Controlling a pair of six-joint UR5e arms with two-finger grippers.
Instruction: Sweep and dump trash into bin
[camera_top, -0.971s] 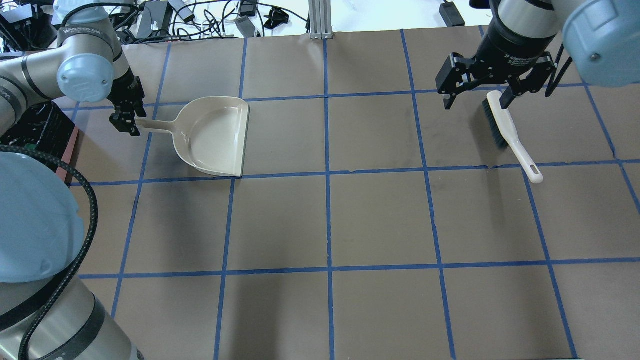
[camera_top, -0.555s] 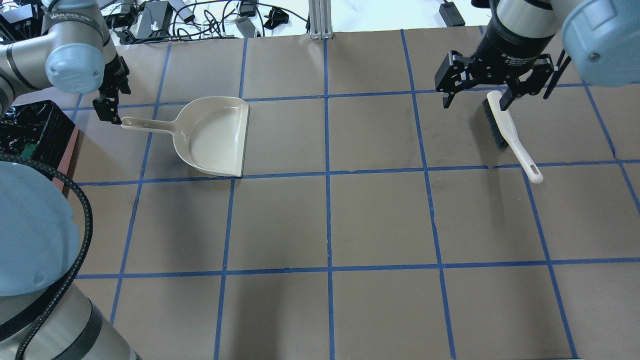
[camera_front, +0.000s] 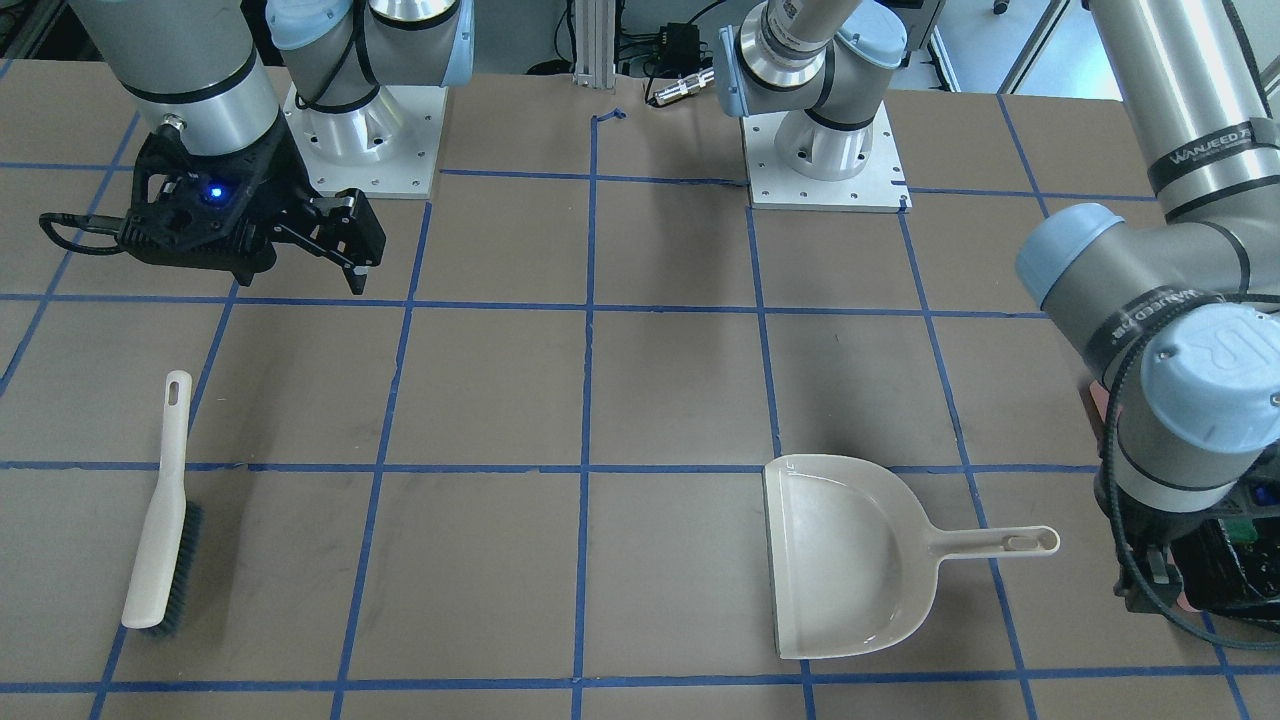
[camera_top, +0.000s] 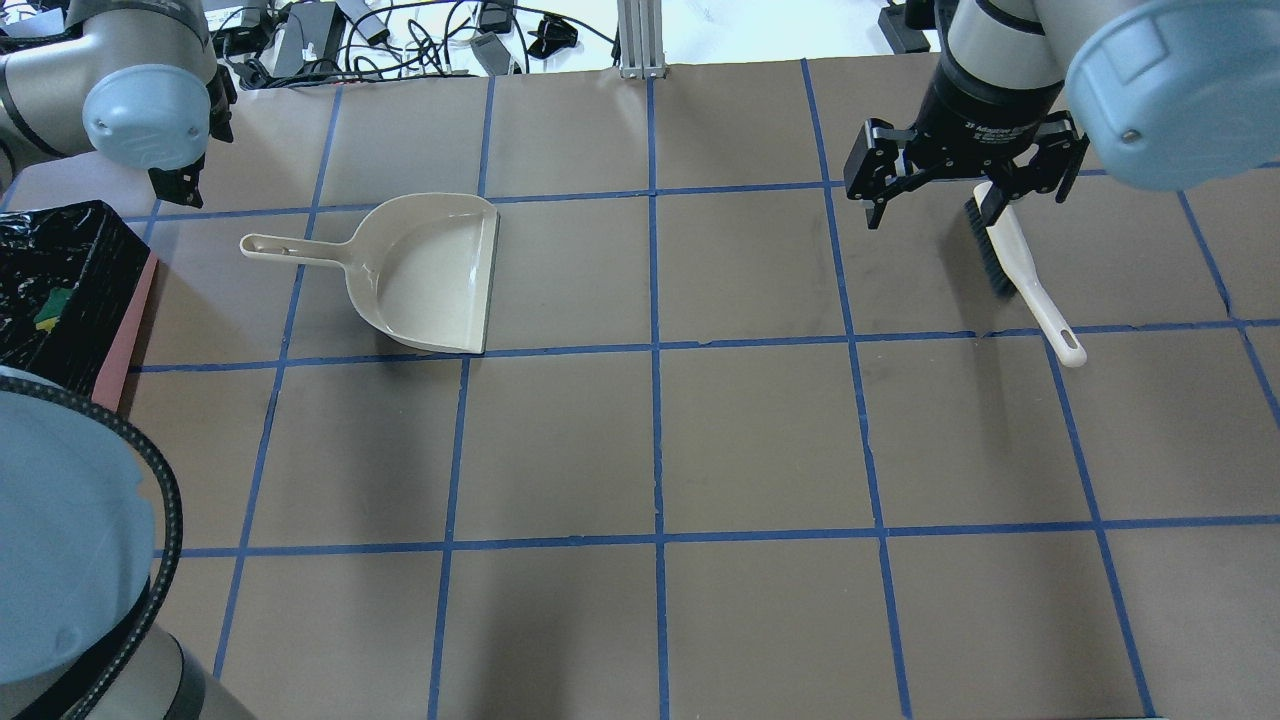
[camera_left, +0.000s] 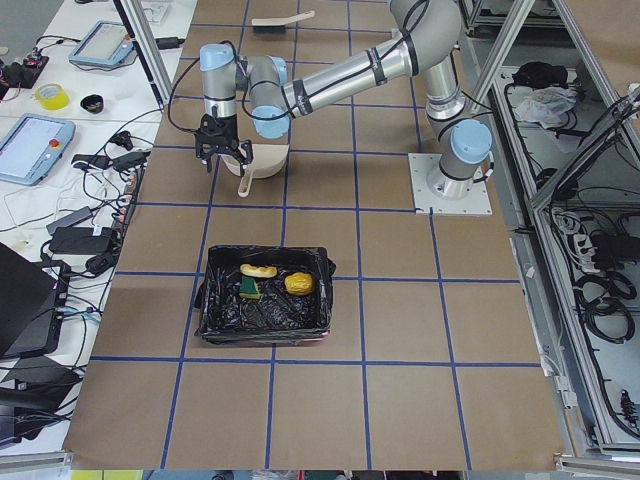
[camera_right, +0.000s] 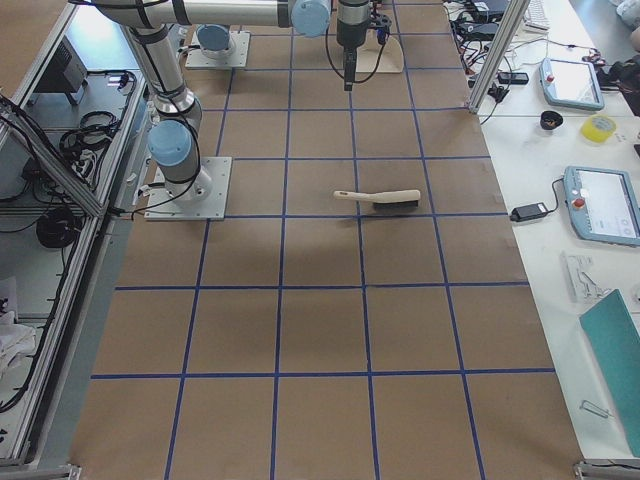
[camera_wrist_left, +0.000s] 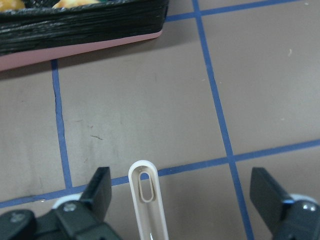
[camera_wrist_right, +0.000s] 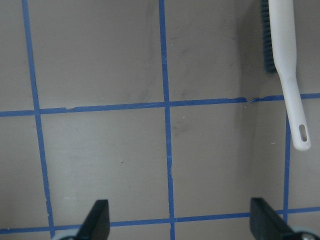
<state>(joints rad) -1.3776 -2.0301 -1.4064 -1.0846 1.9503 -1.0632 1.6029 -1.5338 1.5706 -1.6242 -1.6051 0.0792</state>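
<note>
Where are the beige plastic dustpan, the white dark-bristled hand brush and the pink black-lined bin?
Beige plastic dustpan (camera_top: 430, 270): overhead view, middle of the scoop.
White dark-bristled hand brush (camera_front: 165, 480): front-facing view, on the handle.
Pink black-lined bin (camera_left: 265, 318): left side view, on the liner inside.

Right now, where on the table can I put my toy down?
The wide bare middle between the dustpan and the brush is free, and so are all the squares nearer the robot. It is crowded at the left edge, where the bin sits near the dustpan's handle.
</note>
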